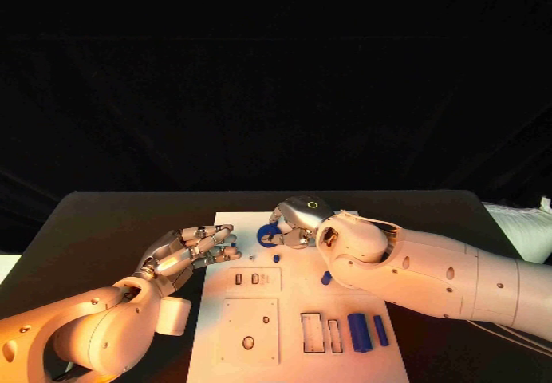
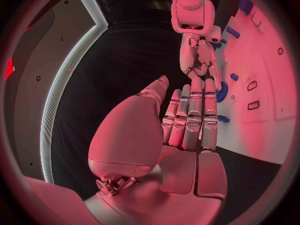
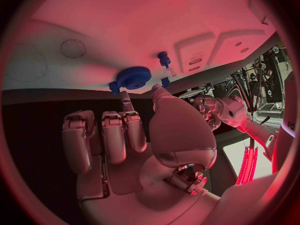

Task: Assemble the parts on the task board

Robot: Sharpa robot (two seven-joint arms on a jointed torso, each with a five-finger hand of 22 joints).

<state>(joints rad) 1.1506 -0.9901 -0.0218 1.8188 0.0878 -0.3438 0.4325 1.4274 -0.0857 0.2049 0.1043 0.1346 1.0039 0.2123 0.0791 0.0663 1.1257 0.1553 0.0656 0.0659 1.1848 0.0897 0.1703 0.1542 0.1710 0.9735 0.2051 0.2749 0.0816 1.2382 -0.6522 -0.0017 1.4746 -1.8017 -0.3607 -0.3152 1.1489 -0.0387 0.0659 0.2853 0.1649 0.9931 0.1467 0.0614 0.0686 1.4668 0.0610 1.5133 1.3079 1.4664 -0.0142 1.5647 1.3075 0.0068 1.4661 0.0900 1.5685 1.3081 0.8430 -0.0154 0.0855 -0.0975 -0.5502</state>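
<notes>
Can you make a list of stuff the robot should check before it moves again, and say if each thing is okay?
1. Right hand has hold of the blue gear: ok, the gear is pinched between its fingertips and thumb.
2. Gear is over the white board: ok, near its far edge.
3. Left hand is holding nothing: ok, fingers straight and empty.
4. Left hand is clear of the gear: ok, beside the board's left edge.
5. Two blue bars are waiting on the board: ok, near the right arm.

The flat white plastic task board (image 1: 301, 319) looks smooth and matt; small blue plastic parts (image 1: 359, 331) likewise; the black table (image 1: 115, 223) looks dull.
</notes>
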